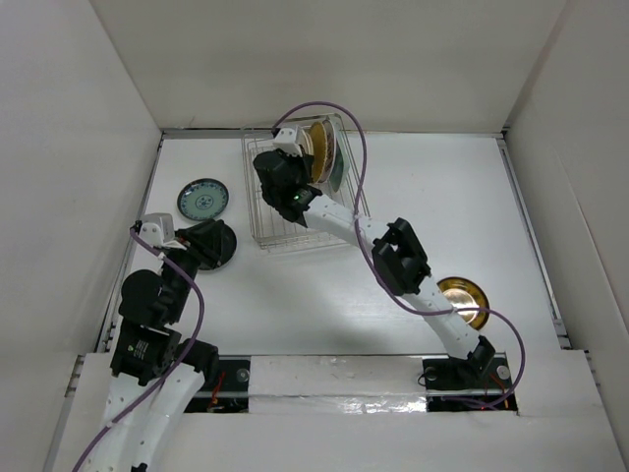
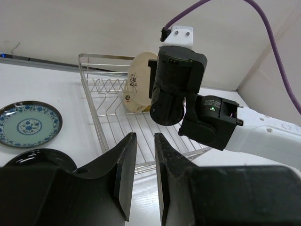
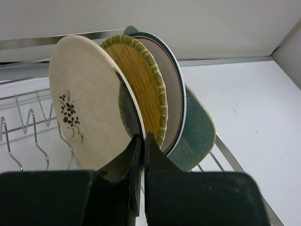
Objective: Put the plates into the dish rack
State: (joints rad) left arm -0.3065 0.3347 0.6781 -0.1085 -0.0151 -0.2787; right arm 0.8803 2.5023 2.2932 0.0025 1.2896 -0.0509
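White table (image 1: 442, 216), right gripper (image 3: 142, 138) clamped on cream plate (image 3: 84, 108) in dish rack (image 2: 101, 58), left gripper (image 2: 145, 141) parted

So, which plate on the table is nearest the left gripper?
The black plate, beside the left gripper; the blue-patterned plate lies farther, the gold plate farthest.

Standing plates (image 1: 326, 155) crowd the far right end of the dish rack (image 1: 257, 234); the right gripper (image 3: 142, 138), pinching the cream plate (image 3: 87, 108) there, and its arm (image 1: 393, 254) over the near right corner block that side. The rack's left tine rows (image 2: 107, 87) stand bare, partly covered from above by the right gripper.
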